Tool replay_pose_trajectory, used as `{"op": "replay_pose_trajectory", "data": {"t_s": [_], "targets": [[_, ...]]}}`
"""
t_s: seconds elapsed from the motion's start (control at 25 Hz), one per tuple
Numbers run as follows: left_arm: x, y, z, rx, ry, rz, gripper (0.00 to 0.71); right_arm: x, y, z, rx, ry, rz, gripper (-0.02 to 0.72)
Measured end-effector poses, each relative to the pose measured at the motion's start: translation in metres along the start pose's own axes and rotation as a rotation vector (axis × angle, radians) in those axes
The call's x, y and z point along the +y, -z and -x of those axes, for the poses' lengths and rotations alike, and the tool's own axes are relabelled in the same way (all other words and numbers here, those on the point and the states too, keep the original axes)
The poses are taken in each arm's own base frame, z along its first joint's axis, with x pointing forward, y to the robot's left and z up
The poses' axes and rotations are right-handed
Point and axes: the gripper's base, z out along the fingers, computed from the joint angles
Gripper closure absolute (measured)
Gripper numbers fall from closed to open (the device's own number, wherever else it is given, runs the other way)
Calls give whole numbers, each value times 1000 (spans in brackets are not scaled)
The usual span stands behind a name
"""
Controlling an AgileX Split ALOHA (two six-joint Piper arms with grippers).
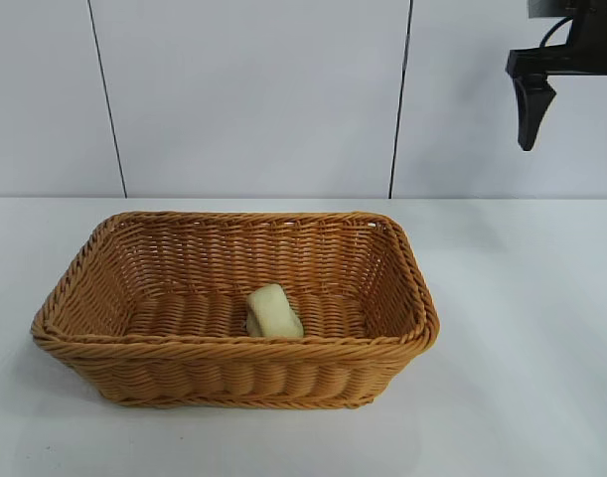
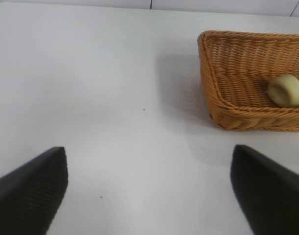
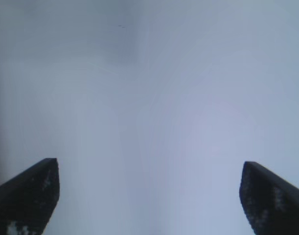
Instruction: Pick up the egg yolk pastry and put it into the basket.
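Above the table [image 1: 541, 328], right hand [image 3: 149, 196] spread wide, empty, well clear of basket [image 1: 233, 348].

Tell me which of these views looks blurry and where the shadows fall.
Right wrist view: hazy, only bare table between the right gripper's open fingers. Left wrist view: the basket casts a faint shadow on the table beside it. Exterior view: evenly lit, the egg yolk pastry sharp.
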Motion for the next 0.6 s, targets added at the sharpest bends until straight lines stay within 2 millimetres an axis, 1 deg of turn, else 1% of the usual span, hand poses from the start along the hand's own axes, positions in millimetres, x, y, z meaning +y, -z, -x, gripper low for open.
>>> {"op": "replay_pose_trajectory", "data": {"t_s": [0.16, 0.24, 0.28, 0.4, 0.44, 0.52, 0.6], "targets": [[0, 0, 0, 0, 0, 0, 14, 2, -16, -13, 73, 9, 8, 8], [0, 0, 0, 0, 0, 0, 14, 2, -25, -28, 133, 22, 17, 8], [0, 0, 0, 0, 0, 0, 14, 2, -26, -35, 153, 30, 16, 8], [0, 0, 0, 0, 0, 0, 14, -1, -26, -65, 227, 51, 14, 8], [0, 0, 0, 0, 0, 0, 14, -2, -22, -74, 240, 53, 13, 8], [0, 0, 0, 0, 0, 0, 14, -4, -19, -99, 286, 60, 11, 8], [0, 0, 0, 0, 0, 0, 14, -6, -11, -123, 316, 68, 11, 8]]}}
